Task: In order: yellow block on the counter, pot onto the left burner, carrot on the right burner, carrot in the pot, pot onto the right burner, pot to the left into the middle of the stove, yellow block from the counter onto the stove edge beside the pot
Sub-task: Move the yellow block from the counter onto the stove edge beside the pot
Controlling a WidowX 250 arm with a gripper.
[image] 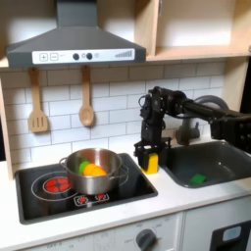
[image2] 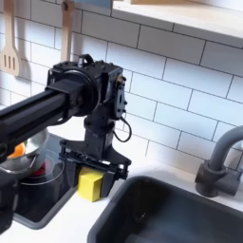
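Note:
The yellow block [image: 152, 163] [image2: 90, 185] is low over the off-white counter [image: 137, 206], in the strip between the stove and the sink. My gripper [image: 148, 159] [image2: 91, 180] points straight down with its black fingers tight on both sides of the block. The steel pot [image: 93, 172] stands near the middle of the black stove [image: 39, 201], between the two red burners. Inside it lies the orange carrot [image: 94, 170] with its green end. In the second exterior view the pot's rim [image2: 21, 163] shows at the left edge, partly behind my arm.
The grey sink [image: 211, 162] [image2: 171, 214] lies right of the block, with a small flat green piece [image: 198, 179] in it and a faucet [image2: 223, 161] behind. Wooden utensils [image: 37, 103] hang on the tiled wall under the range hood [image: 74, 44].

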